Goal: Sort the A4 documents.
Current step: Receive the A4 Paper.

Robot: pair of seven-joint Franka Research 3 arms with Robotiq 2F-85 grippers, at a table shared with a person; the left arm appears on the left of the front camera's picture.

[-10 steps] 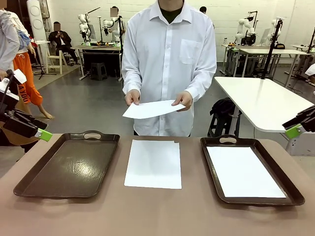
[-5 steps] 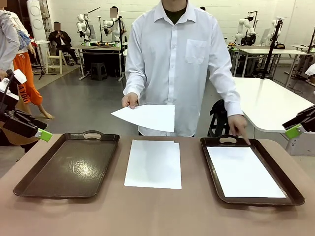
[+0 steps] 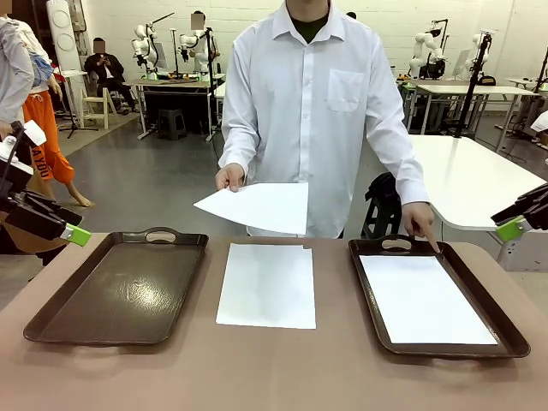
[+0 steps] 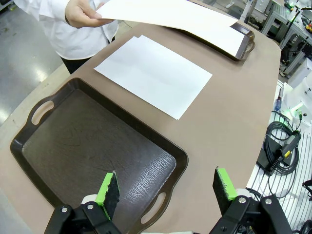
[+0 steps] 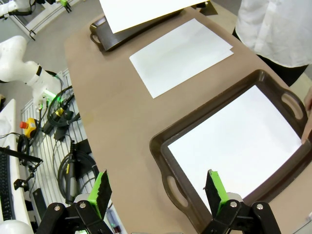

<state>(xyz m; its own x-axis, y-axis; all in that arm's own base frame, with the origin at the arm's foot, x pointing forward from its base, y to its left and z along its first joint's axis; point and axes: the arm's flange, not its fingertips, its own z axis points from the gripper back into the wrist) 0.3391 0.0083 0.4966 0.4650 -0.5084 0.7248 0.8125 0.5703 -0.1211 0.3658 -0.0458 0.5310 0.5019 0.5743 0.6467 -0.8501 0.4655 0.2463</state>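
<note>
A small stack of white A4 documents (image 3: 266, 284) lies on the table between two dark brown trays. The person across the table holds one more sheet (image 3: 254, 206) above the stack in one hand; the other hand's finger (image 3: 425, 234) points at the right tray (image 3: 507, 329), which holds a white sheet (image 3: 423, 298). The left tray (image 3: 120, 288) is empty. My left gripper (image 3: 75, 229) hangs open off the table's left edge, above the empty tray (image 4: 92, 141) in its wrist view. My right gripper (image 3: 512, 228) hangs open at the far right, over the sheet (image 5: 234, 144) in its tray.
The brown table (image 3: 274, 368) has bare room along its front edge. A white table (image 3: 454, 175) stands behind on the right. Cables and equipment (image 4: 282, 146) lie on the floor beside the table.
The person's one hand let go of the held sheet and came down to point at the right tray's far rim. The sheet shifted slightly left. Both arms stayed still.
</note>
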